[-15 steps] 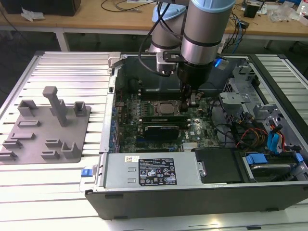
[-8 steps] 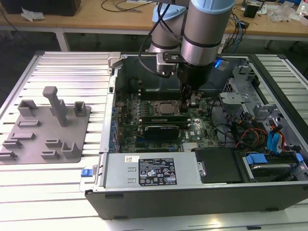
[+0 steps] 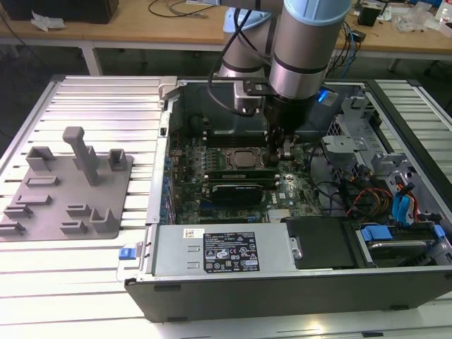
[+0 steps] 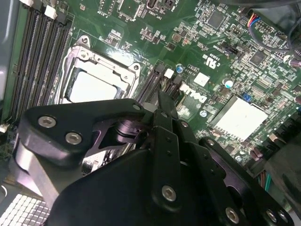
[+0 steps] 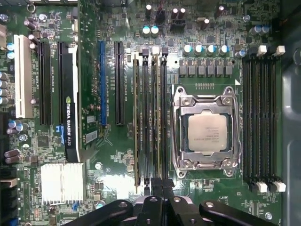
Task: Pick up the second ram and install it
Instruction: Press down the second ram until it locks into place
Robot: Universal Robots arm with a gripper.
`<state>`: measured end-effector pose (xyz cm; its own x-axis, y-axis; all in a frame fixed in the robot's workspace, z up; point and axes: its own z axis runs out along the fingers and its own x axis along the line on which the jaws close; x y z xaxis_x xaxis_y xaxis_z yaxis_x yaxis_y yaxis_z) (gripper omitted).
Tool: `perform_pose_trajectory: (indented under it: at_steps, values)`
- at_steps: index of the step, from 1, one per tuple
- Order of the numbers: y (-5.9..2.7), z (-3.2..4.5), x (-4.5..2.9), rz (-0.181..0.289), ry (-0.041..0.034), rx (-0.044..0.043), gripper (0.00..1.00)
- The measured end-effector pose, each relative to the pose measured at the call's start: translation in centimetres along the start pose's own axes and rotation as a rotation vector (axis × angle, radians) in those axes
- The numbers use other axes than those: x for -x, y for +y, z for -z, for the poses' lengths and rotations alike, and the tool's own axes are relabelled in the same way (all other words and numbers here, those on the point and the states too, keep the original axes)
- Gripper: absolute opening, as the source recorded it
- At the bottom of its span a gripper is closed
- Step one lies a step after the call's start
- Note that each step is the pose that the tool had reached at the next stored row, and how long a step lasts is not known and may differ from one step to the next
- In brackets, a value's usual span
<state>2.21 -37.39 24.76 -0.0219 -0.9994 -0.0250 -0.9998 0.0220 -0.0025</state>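
First wrist view places the hand (image 5: 157,188) directly over the memory slots (image 5: 149,117) beside the CPU socket (image 5: 206,132), fingers together on the end of the second ram (image 5: 156,113) (standing edge-on in its slot), presumably pressing it home.

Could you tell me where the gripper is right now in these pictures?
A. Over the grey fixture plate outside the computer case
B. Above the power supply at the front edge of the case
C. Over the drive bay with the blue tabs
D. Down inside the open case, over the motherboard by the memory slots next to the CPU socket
D: in the exterior view the gripper reaches into the open case beside the CPU socket, and in the first wrist view the memory slots lie right beyond it.
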Motion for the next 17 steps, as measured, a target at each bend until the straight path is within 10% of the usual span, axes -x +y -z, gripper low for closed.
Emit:
perform_pose_trajectory:
  at_steps: [17]
  values:
    - [0.01, -1.64, 0.32, -0.037, 0.0030, -0.0009, 0.08]
